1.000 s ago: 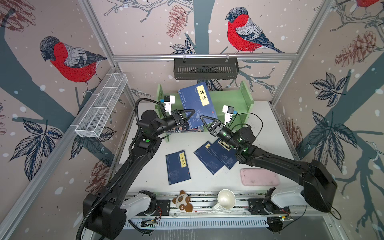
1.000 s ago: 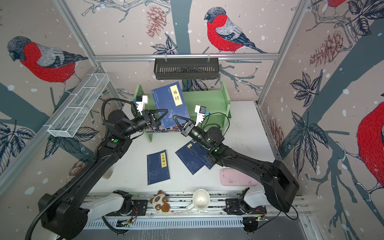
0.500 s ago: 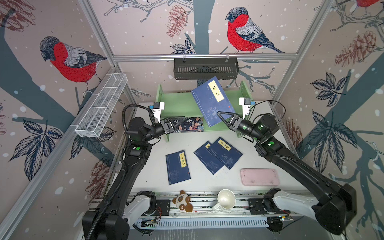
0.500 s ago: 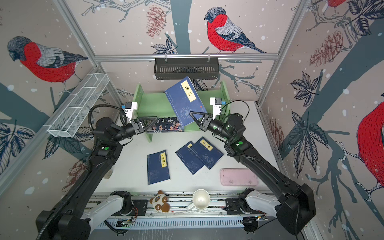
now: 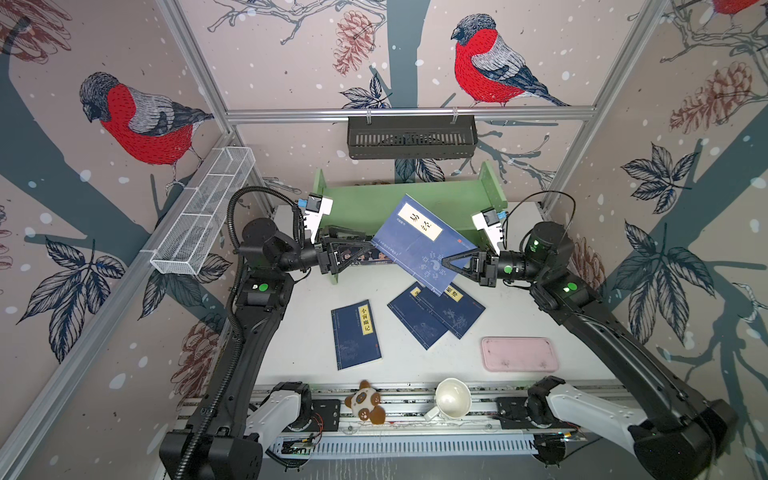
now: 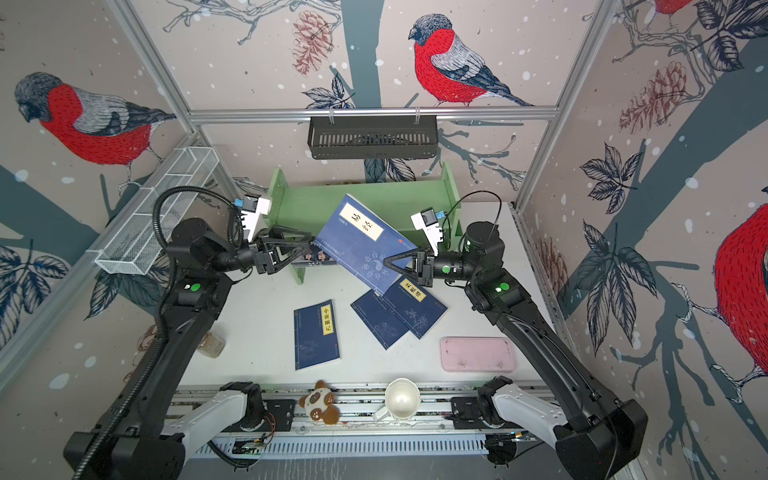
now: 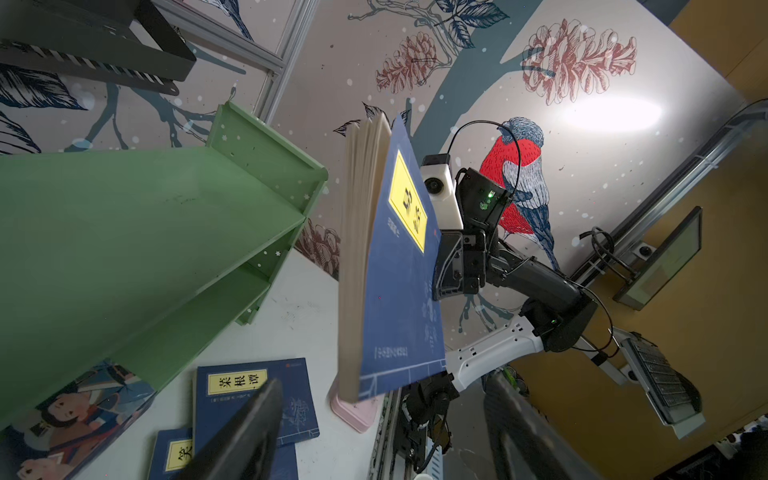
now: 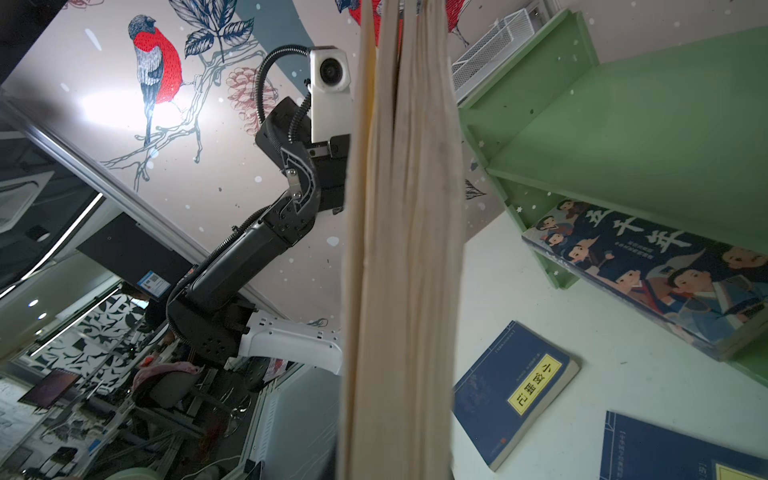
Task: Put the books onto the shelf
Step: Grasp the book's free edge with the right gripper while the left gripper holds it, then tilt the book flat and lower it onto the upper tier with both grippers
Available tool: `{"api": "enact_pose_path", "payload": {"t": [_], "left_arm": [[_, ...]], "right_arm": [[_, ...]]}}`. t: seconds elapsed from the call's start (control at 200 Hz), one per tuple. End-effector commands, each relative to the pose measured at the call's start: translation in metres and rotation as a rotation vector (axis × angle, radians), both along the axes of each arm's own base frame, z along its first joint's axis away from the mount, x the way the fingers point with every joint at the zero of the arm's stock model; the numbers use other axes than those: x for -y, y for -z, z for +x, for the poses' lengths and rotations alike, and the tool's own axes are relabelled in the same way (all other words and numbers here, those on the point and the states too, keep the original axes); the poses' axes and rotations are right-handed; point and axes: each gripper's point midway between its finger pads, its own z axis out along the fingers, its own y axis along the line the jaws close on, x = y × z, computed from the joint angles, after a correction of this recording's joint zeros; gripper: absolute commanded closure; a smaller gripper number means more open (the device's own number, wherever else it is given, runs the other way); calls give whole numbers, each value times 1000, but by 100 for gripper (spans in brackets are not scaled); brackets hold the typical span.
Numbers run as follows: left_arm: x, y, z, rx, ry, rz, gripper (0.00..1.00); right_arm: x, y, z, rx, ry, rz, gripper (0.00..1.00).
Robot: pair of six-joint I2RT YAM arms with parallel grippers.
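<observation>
Navy paperback aloft before the light green shelf [image 5: 374, 203]: the right gripper [image 5: 446, 262], closed tight on the lower end of the held book [image 5: 419, 239], carries it clear of the table [image 5: 307, 332], in front of the shelf's middle and right half. Across from it the left gripper [image 5: 369, 242] hangs spread wide and empty, near the shelf's left side panel.

Seen from the left wrist, the book stands nearly on end. Its yellow title label is at the high end and its pale page edges show toward the left arm. In both top views its long axis slants from the claw up and back toward the top board, with the cover facing upward and forward.

A cartoon-cover book [image 8: 648, 266] already lies flat on the lower tier. A lone book [image 5: 356, 334] and an overlapping pair [image 5: 436, 318] wait flat on the table, nearer the front.

The placing looks under way but unfinished. Done well, it likely wants the wrist rolled until the long axis runs along the board and the free end set down first. The grip should hold until the board bears the weight, since the pages fan loose and the right side panel stands near.
</observation>
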Motion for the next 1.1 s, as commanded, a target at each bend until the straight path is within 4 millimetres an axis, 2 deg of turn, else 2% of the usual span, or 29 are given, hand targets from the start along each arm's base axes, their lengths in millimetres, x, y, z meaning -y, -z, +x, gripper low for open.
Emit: {"api": "enact_pose_path", "payload": {"t": [0.0, 0.105, 0.13, 0.24, 0.425, 0.485, 0.63, 0.725, 0.77, 0.89, 0.92, 0.945, 0.97, 1.095], "left_arm": [[2, 7, -6, -17, 48, 5, 23], [2, 3, -9, -33, 77, -29, 22], [4, 10, -10, -63, 96, -31, 21], [7, 3, -18, -66, 153, -48, 23], [13, 9, -16, -116, 200, -41, 30], [15, 10, -19, -120, 224, -35, 38], [17, 11, -22, -110, 233, -33, 67], [17, 10, -22, -110, 226, -37, 91], [17, 10, -21, -111, 218, -40, 100], [16, 9, -17, -108, 175, -60, 100], [16, 9, -16, -106, 161, -67, 100], [15, 7, -15, -97, 148, -73, 100], [14, 5, -13, -89, 132, -80, 100], [11, -4, -7, -66, 57, -111, 100]], "right_arm": [[0, -3, -14, 43, -76, -5, 98], [-1, -4, -18, 41, -100, -5, 98], [-2, -4, -19, 40, -103, -5, 98], [-10, 0, -18, 32, -127, -21, 98], [-29, 3, -18, 39, -158, -65, 97], [-35, 7, -17, 37, -169, -89, 97], [-42, 10, -11, 27, -169, -109, 96], [-43, 8, -7, 31, -159, -110, 95], [-44, 8, -5, 35, -148, -111, 91], [-45, 6, -1, 35, -132, -100, 85], [-45, 6, 1, 34, -124, -97, 78], [-44, 5, 3, 34, -112, -91, 62], [-43, 4, 4, 33, -103, -87, 55], [-31, -2, 12, 27, -38, -20, 41]]}}
